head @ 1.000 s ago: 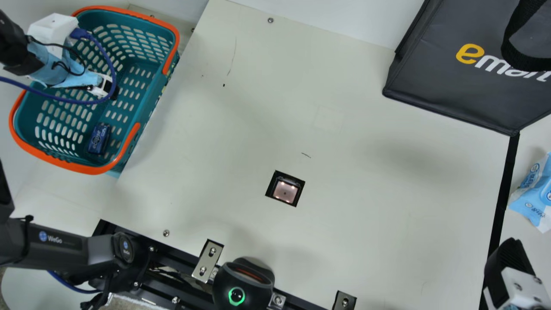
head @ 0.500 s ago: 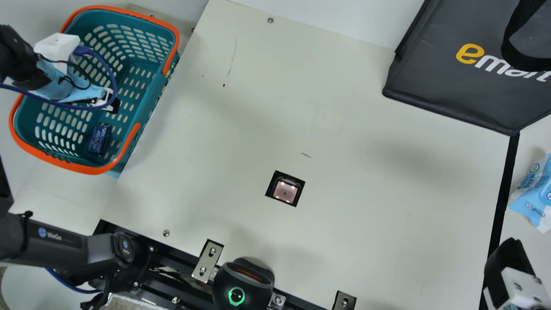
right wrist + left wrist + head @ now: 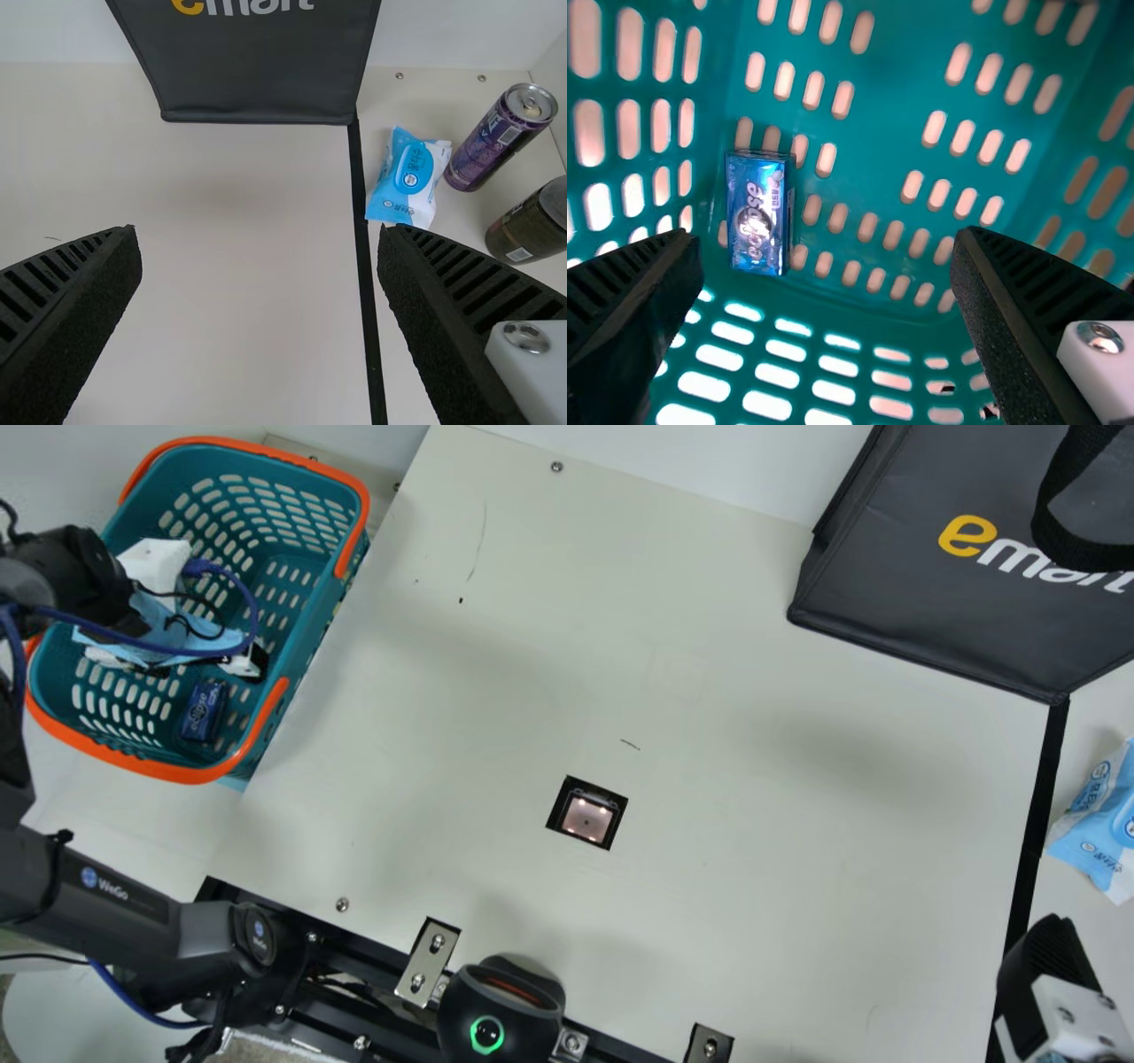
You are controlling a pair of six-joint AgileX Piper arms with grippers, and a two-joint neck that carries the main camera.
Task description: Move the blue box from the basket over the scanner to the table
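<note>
A dark bag (image 3: 886, 558) fills the upper right of your main view, a black strip (image 3: 1035, 815) running from its corner. In your right wrist view, a blue-and-white packet (image 3: 409, 181) lies near a purple can (image 3: 493, 142) and a dark container (image 3: 530, 228).

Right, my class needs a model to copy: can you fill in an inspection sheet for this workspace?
Surface: cream table, a few thin dark marks, black strip near the right side
Job's things: blue box inside the basket; scanner set in the table, lit, uncovered
Clutter: black bag, blue pack, purple can, dark jar
Grippers: left gripper open in the basket, not holding the box; right gripper open, empty
Cables: blue cable looped along the left arm
Surroundings: pale wall beyond the table; people, nothing seen
</note>
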